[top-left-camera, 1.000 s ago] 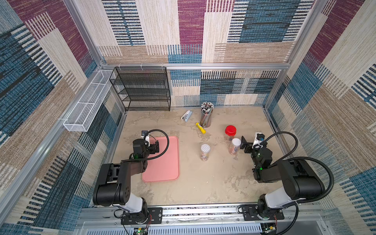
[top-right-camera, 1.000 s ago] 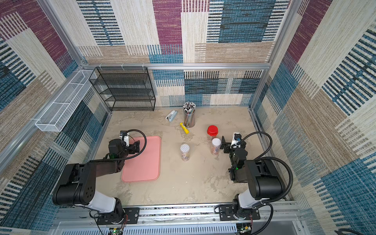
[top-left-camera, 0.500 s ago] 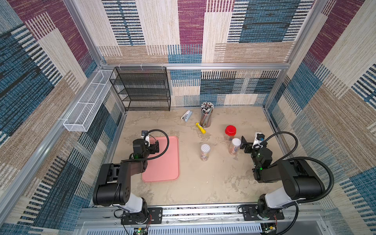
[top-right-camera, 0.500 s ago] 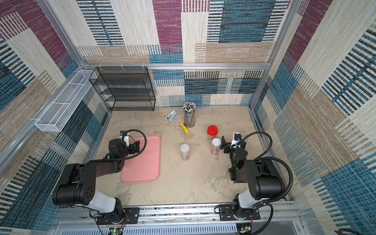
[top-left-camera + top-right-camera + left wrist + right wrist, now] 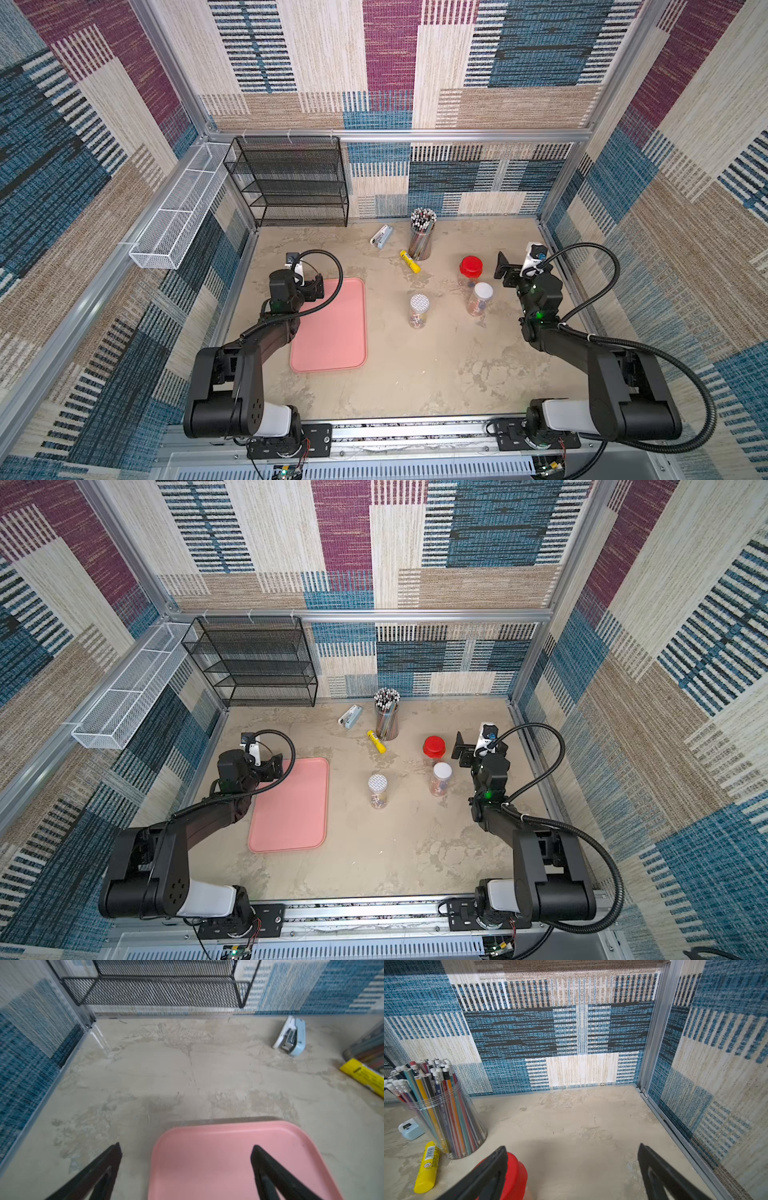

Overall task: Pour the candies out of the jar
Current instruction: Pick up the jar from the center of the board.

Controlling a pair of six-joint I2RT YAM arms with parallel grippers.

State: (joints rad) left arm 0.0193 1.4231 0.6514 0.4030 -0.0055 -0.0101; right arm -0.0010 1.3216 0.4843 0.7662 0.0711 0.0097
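Approach step: left end effector [image 5: 186,1145] over tray [image 5: 218,1167] corner, right end effector [image 5: 572,1146] beside red-lid jar [image 5: 517,1172], both wide open and empty. Candies sit in that, the white-lid jar [image 5: 482,292] or the patterned-lid jar [image 5: 419,304]; contents too small to tell. Next move calls for a grip and uncapping.

A smooth, matt pink plastic tray [image 5: 332,332] sits on the mottled, stone-look desk [image 5: 436,374], amid coarse woven cloth walls [image 5: 395,62], brushed aluminium rails [image 5: 415,135], a black metal mesh rack [image 5: 291,183] and clear plastic jars [image 5: 417,318], one capped by a glossy red lid [image 5: 471,265]
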